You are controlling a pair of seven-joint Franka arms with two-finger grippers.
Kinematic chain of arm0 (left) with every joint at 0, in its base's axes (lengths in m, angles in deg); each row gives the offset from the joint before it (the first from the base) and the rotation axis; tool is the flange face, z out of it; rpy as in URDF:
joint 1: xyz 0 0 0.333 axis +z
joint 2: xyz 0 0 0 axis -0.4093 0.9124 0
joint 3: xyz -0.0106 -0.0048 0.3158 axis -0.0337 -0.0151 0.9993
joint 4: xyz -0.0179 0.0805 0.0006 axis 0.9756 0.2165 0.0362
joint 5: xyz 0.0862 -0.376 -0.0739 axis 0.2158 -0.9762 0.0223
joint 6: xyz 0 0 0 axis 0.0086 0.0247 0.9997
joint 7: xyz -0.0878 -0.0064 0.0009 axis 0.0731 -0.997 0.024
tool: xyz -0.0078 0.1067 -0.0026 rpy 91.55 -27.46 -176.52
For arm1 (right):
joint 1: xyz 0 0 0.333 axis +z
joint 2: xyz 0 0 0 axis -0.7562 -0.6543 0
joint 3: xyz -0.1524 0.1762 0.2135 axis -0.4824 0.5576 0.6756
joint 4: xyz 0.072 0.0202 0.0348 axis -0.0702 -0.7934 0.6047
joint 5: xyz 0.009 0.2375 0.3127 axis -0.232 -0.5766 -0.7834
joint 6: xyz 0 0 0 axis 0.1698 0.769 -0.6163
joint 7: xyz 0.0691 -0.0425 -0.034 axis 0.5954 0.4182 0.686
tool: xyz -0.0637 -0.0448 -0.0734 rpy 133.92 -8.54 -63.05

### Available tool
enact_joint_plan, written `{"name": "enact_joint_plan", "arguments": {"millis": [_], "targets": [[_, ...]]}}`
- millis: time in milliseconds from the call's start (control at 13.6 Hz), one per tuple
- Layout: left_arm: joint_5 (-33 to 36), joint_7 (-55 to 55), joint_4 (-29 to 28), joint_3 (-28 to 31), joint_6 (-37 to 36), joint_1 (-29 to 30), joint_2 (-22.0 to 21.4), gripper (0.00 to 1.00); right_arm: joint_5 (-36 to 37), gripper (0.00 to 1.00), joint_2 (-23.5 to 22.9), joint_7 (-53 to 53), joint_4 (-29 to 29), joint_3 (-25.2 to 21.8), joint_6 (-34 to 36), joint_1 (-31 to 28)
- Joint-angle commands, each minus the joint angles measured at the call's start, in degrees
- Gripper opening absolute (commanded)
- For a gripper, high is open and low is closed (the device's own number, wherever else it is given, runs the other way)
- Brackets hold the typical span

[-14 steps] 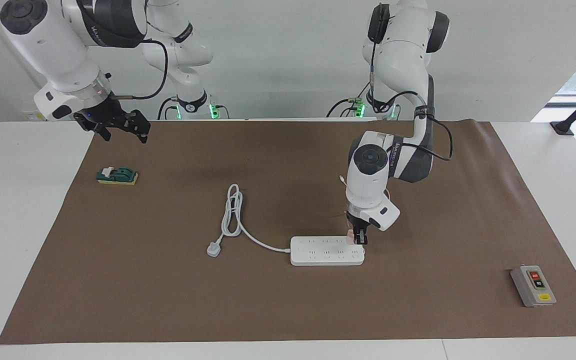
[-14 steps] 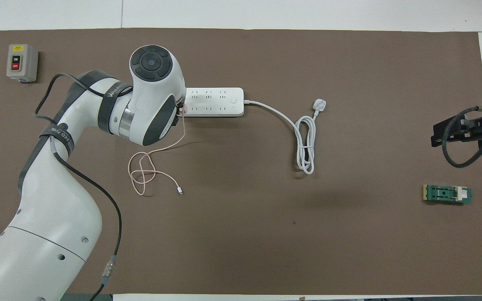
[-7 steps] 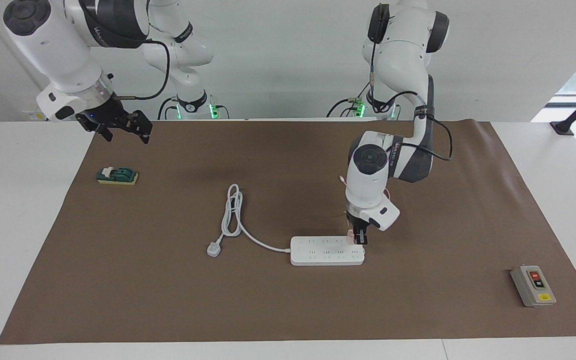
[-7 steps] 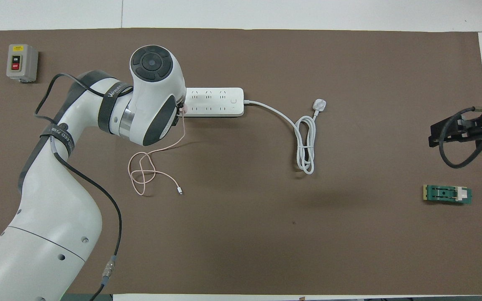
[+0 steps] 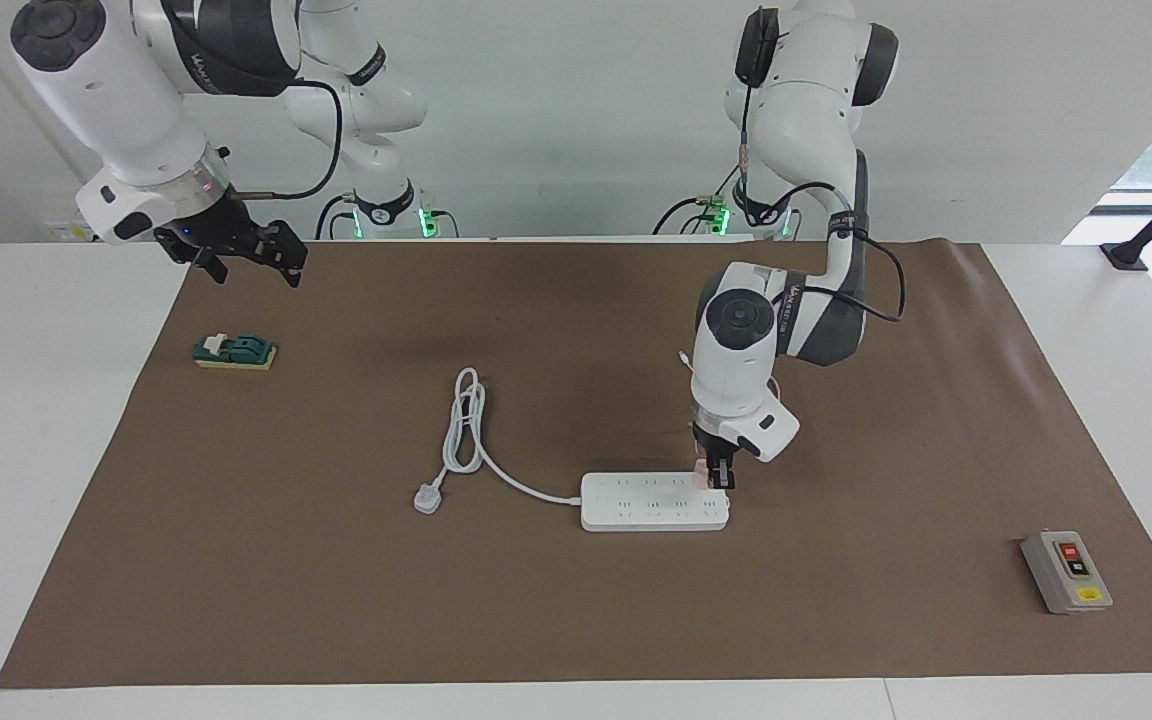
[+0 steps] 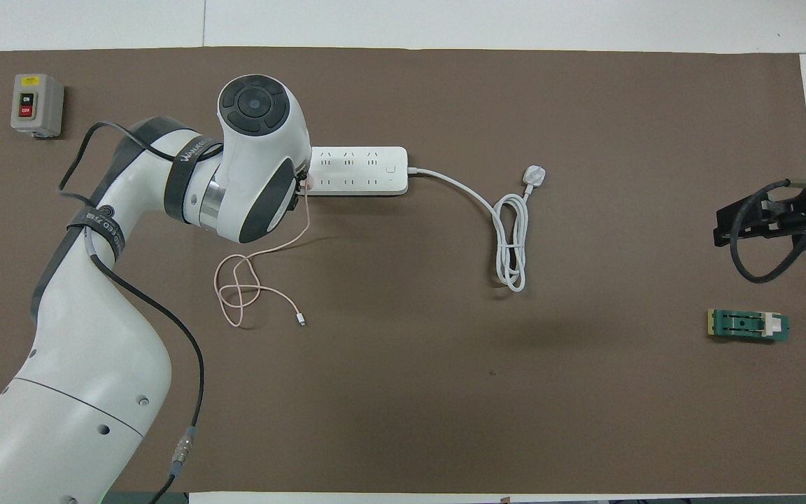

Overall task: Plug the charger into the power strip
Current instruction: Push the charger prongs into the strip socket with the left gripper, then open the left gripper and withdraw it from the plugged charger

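The white power strip (image 5: 651,502) (image 6: 361,170) lies flat mid-mat. My left gripper (image 5: 719,478) points straight down at the strip's end toward the left arm's end of the table, shut on the small pink charger (image 5: 701,472) (image 6: 308,183). The charger sits at the strip's top face, on the row nearer the robots; its prongs are hidden. Its thin pink cable (image 6: 238,287) trails toward the robots in a loose loop on the mat. In the overhead view the left wrist covers the gripper. My right gripper (image 5: 246,255) (image 6: 760,220) hangs open and holds nothing, high over the mat's edge at the right arm's end.
The strip's thick white cord (image 5: 466,420) coils beside it and ends in a white plug (image 5: 427,497) (image 6: 535,175). A green switch block (image 5: 234,352) (image 6: 748,325) lies below the right gripper. A grey button box (image 5: 1066,572) (image 6: 37,105) sits at the mat's corner farthest from the robots.
The right gripper has drifted slightly in the air. The left gripper, the charger and the strip have stayed where they were.
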Motion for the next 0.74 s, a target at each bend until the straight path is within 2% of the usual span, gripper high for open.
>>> {"name": "enact_joint_plan", "arguments": {"millis": [0,74,663], "targets": [[-1.2,-2.4,1.2,-0.4,-4.2,0.4,1.1,0.78,0.8,1.0,-0.6,1.3,1.2,-0.4,1.0,0.6],[-1.4,-3.0,1.3,-0.4,-4.3,0.7,0.7,1.0,0.8,1.0,-0.6,1.3,1.2,-0.4,1.0,0.6],[-5.8,-11.7,1.2,-0.2,-7.9,4.0,-8.4,1.0,0.7,1.0,-0.6,1.3,1.2,-0.4,1.0,0.6]]}}
